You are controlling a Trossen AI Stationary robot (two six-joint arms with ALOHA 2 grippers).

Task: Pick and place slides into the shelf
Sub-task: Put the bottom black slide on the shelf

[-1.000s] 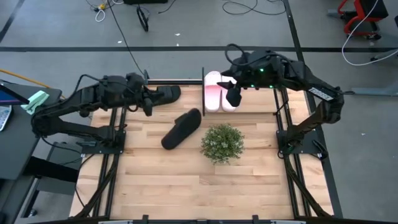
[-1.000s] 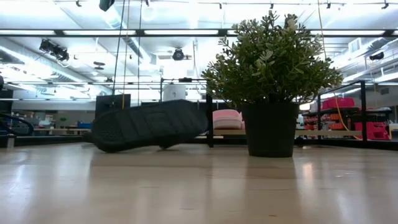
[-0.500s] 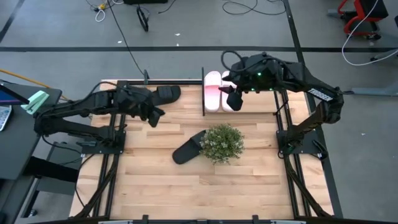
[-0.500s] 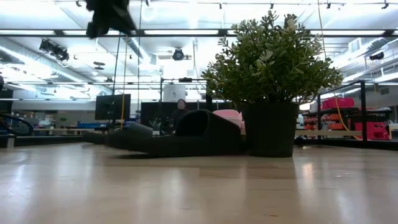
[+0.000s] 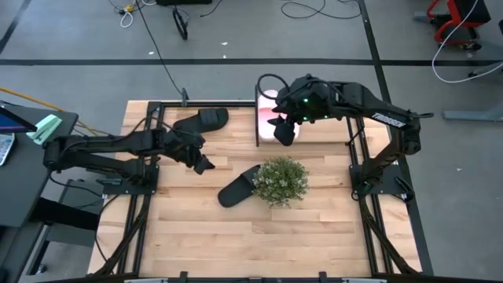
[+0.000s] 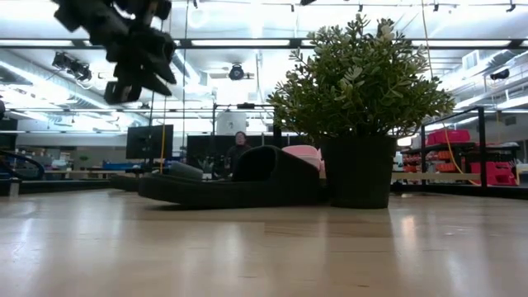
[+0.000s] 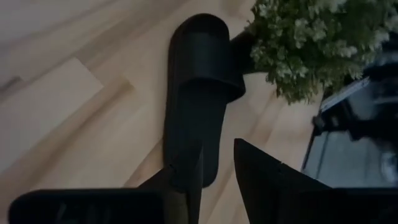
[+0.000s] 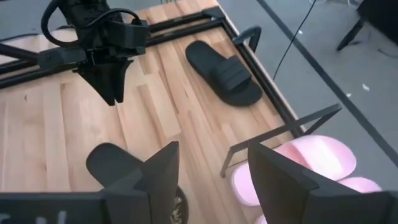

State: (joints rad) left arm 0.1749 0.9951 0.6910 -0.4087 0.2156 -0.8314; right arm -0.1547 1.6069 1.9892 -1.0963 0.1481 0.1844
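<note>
One black slide [image 5: 240, 187] [image 7: 193, 93] lies sole down on the wooden table, its strap end next to the potted plant [image 5: 280, 181]. My left gripper [image 5: 201, 162] [image 7: 217, 168] hangs just left of its heel end, tipped down, slightly open and holding nothing. A second black slide [image 5: 203, 119] [image 8: 224, 71] lies on the table at the far edge, left of the shelf. Two pale pink slides [image 5: 269, 118] [image 8: 311, 155] lie side by side in the shelf, partly hidden by my right gripper [image 5: 284, 130] [image 8: 208, 168], which hovers above them, open and empty.
The plant [image 6: 359, 82] stands mid-table in a dark pot right beside the loose slide. An upright black bar [image 5: 258, 118] separates the far black slide from the pink ones. Bare wood stretches across the near half of the table.
The loose black slide, a second ago tipped up with its sole showing, has dropped onto its sole and come to rest beside the plant. My left gripper has come down, rolling, and moved toward the near right, toward that slide. My right gripper has shifted slightly left over the pink slides.
</note>
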